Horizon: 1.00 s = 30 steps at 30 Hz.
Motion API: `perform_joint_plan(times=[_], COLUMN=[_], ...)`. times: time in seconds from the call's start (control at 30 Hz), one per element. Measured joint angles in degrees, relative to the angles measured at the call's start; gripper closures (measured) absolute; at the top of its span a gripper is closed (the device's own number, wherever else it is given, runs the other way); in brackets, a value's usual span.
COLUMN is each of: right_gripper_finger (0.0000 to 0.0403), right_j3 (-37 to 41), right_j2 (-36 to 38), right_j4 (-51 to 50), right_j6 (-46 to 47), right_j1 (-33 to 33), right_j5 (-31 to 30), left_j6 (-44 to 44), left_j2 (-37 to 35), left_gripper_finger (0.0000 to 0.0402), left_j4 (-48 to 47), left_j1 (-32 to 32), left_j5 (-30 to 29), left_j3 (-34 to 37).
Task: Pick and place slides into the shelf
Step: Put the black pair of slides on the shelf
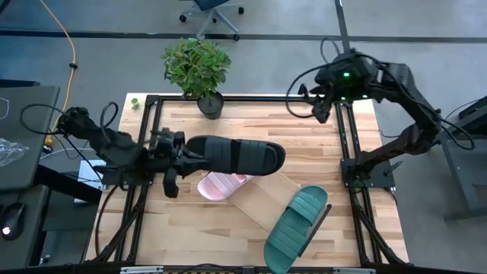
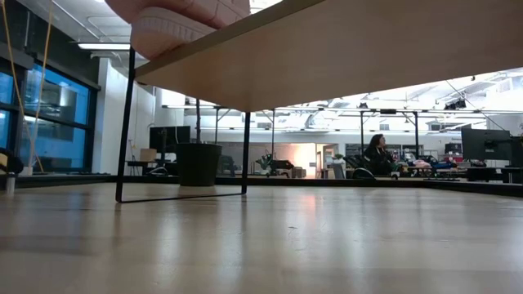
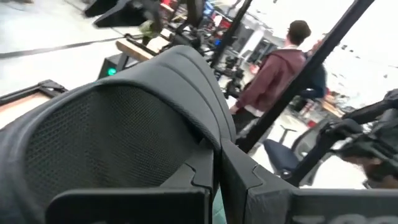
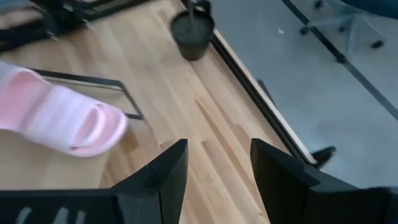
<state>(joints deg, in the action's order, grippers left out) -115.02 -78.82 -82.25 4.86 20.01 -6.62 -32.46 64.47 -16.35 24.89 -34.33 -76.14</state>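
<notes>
In the high view my left gripper point(image 1: 185, 152) is shut on the black slide point(image 1: 237, 154), which is in the air over the light pink slide point(image 1: 223, 185). The pink slide lies on the far-left end of the shelf point(image 1: 259, 199), a plank set slantwise on the table. The teal slide point(image 1: 297, 226) lies at the plank's near-right end. The black slide point(image 3: 130, 137) fills much of the left wrist view. My right gripper point(image 1: 320, 105) moves open above the table's far right corner; its wrist view shows its gripper point(image 4: 214, 165) and the pink slide point(image 4: 59, 118). My left gripper holds the black slide by its heel end point(image 1: 196, 148), coming level from the table's left, fingers along the slide's length. The slide is lifted clear and roughly level, strap end toward the table's right. The slide's own body hides the exact place of contact in the wrist view.
A potted plant point(image 1: 199, 72) stands at the table's far edge, its pot point(image 4: 192, 32) also in the right wrist view. Black frame rails point(image 1: 346, 152) border the table. From table height, the shelf's thin black leg point(image 2: 124, 122) shows. People are in the room behind.
</notes>
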Motion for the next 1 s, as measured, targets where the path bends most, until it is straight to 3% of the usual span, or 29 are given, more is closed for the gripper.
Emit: perform_joint_plan(times=[0.3,0.6,0.73,1.0], right_gripper_finger=[0.0236,0.0236,0.0236,0.0236], right_j3=[0.0,0.0,0.0,0.0], right_j2=[4.38,6.52,6.99,7.36], right_j4=[1.09,1.01,0.29,-3.48], right_j6=[-0.38,-2.31,-2.34,-2.69], right_j1=[-0.15,-0.15,-0.15,-0.17], right_j5=[10.04,11.87,14.01,36.57], left_j6=[-4.48,-4.01,-3.89,-3.95], left_j2=[6.02,10.89,12.47,15.22], left_gripper_finger=[0.0401,0.0401,0.0401,0.0401], left_j4=[3.12,11.43,13.66,18.33], left_j1=[3.42,4.7,6.93,12.11], left_j5=[-7.99,-8.83,-12.1,-19.52], left_j3=[0.02,0.02,0.0,0.0])
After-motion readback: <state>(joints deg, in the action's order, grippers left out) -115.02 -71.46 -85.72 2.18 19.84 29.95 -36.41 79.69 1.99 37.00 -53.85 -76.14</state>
